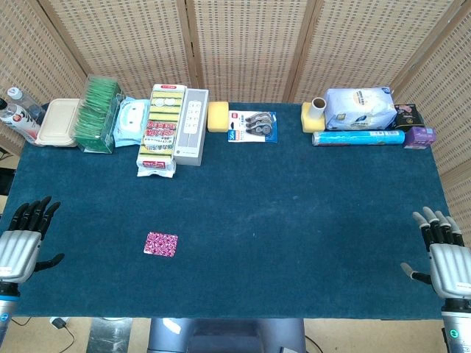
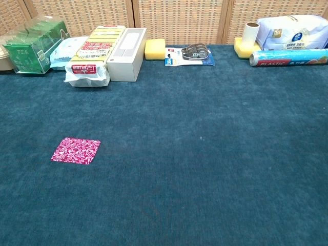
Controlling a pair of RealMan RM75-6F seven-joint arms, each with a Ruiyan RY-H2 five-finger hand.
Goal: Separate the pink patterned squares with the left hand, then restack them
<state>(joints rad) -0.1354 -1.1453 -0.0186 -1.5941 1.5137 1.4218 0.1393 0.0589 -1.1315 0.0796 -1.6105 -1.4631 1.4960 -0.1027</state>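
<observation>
The pink patterned squares (image 1: 161, 244) lie as one flat stack on the blue worktop (image 1: 294, 220), toward seven o'clock from its centre and flush enough that only the top sheet shows; how many lie beneath cannot be told. That spot suits the task, since it sits nearer the left hand (image 1: 22, 239) than the right hand (image 1: 445, 257). The left hand rests at the nine o'clock edge, released, fingers spread and holding nothing; the right hand sits at the three o'clock edge, likewise released and empty. Neither touches the stack, so separating has not begun. The packets, boxes (image 1: 191, 125) and rolls are lined along the twelve o'clock edge, well apart from the stack, probably to keep the middle free. Open carpet lies on every side of the squares, leaving room to slide one sheet toward three o'clock without nearing the front edge.
</observation>
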